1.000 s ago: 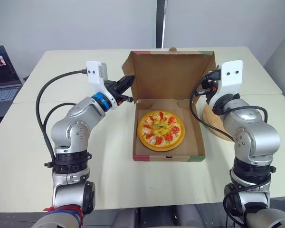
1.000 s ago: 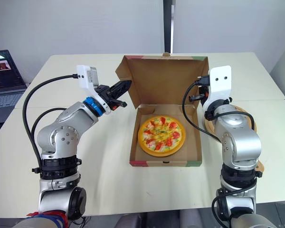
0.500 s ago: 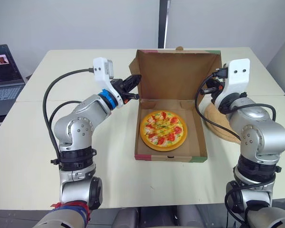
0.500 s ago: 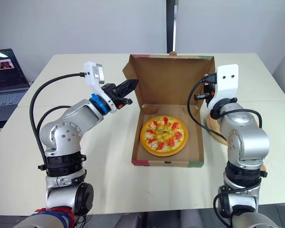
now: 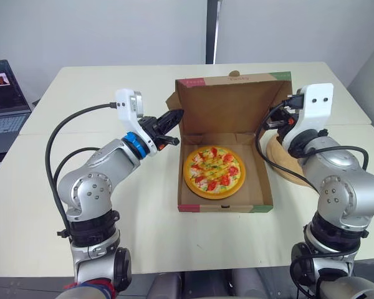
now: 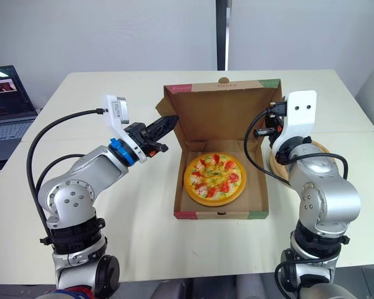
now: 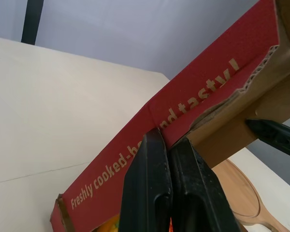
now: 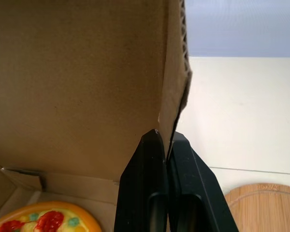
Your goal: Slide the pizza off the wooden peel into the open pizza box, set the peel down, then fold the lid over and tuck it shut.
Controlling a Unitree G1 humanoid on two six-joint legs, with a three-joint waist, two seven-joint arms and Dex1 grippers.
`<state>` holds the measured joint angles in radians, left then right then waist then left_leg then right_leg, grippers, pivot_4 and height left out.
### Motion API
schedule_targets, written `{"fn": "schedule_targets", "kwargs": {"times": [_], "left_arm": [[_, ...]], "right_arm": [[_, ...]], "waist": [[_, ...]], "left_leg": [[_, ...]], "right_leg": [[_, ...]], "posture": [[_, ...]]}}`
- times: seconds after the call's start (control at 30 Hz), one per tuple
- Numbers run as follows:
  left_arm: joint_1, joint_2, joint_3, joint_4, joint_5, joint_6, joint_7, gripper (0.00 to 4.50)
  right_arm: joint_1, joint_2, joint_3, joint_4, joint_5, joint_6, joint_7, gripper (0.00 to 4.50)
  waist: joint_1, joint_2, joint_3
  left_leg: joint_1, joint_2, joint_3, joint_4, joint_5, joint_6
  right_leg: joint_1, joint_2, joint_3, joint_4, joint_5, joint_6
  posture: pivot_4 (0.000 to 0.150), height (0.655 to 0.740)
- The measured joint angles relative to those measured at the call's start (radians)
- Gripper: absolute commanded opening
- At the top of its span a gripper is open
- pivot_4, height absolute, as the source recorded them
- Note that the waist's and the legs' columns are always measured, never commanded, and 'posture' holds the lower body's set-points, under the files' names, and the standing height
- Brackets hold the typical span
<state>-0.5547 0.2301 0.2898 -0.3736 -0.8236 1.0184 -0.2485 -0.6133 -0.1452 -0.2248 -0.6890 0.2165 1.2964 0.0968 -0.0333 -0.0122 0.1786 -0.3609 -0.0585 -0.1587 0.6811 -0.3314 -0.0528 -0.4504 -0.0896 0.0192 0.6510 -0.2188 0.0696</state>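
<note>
The pizza [image 5: 214, 171] lies in the tray of the cardboard pizza box [image 5: 262, 193] at the table's middle. Its lid [image 5: 227, 109] stands up from the far edge and leans forward, its red-and-green front flap showing on top. My left gripper [image 5: 173, 117] is shut on the lid's left side flap [image 7: 217, 125], beside the red printed outside [image 7: 135, 164]. My right gripper [image 5: 274, 117] is shut on the lid's right edge [image 8: 176, 72]. The wooden peel [image 5: 285, 159] rests flat on the table to the right of the box, partly hidden behind my right arm.
A laptop [image 5: 3, 93] stands open at the far left edge of the table. Bare tabletop [image 5: 81, 87] lies left of the box and in front of it. A seam [image 5: 349, 123] runs across the table behind the box.
The lid has tipped forward from upright, so its front flap now faces up. Both grippers followed it while staying on its side edges. The camera also shifted a little.
</note>
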Motion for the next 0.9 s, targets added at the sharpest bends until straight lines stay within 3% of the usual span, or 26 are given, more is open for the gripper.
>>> {"fn": "schedule_targets", "kwargs": {"times": [0.33,0.57,0.9], "left_arm": [[0.053,0.001,-0.006,-0.034,0.000,-0.001,0.001,0.01],[0.181,0.016,-0.029,-0.126,0.001,-0.027,-0.004,0.01],[0.355,0.066,-0.101,-0.183,0.042,-0.169,-0.065,0.01]], "right_arm": [[0.119,0.083,0.015,-0.120,-0.001,0.032,-0.043,0.00],[0.320,0.034,0.115,-0.172,-0.007,-0.138,-0.041,0.00],[0.526,0.011,0.205,-0.130,-0.031,-0.423,-0.031,0.00]], "waist": [[-0.003,0.000,-0.015],[-0.003,0.000,-0.019],[-0.002,0.000,-0.019]], "left_leg": [[0.002,0.001,0.001,-0.002,0.000,0.000],[0.015,0.001,0.002,-0.005,-0.001,0.001],[0.016,0.002,0.002,-0.005,-0.001,0.001]], "right_leg": [[0.001,0.001,0.001,-0.001,0.000,0.000],[0.013,0.002,0.001,-0.005,0.000,0.000],[0.014,0.003,0.002,-0.006,0.000,0.000]], "posture": [[0.150,0.7400],[0.150,0.7400],[0.150,0.7400]]}}
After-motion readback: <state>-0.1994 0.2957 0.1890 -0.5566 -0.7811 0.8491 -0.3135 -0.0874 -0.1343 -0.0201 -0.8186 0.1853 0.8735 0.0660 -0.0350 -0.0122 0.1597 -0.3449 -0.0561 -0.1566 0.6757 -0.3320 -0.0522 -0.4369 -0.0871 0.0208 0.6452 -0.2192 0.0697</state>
